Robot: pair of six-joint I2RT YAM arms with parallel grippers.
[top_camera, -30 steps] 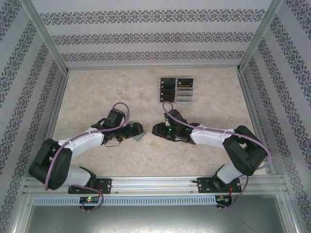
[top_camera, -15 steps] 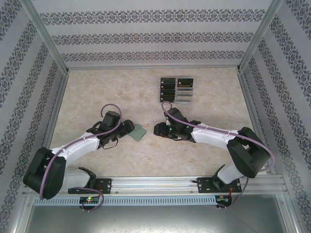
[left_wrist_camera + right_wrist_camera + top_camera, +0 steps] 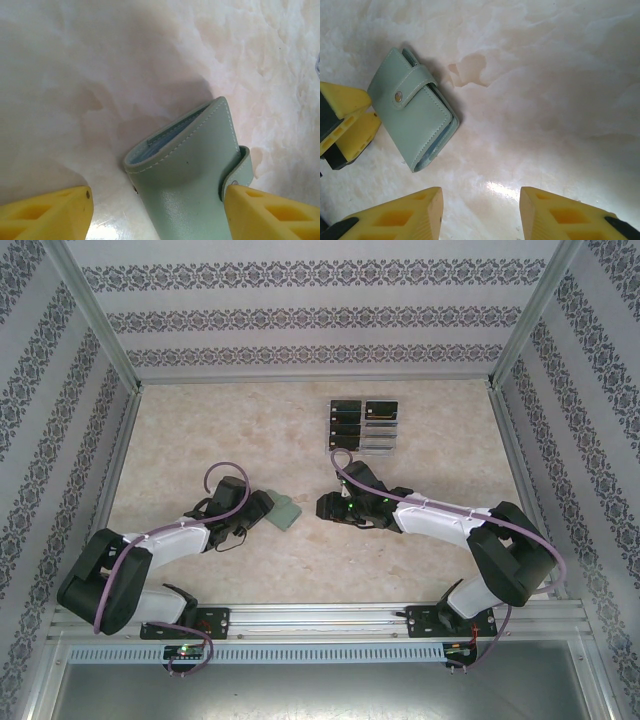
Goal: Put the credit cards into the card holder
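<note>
Card holder (image 3: 415,116), sage-green with pale stitching, lies folded, its tab snapped shut.

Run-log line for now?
card holder: closed, flat on table | left gripper: open, jaws either side of card holder | right gripper: open, empty | credit cards: in clear rack

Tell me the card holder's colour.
Sage green card holder, best seen from the right wrist.
</note>
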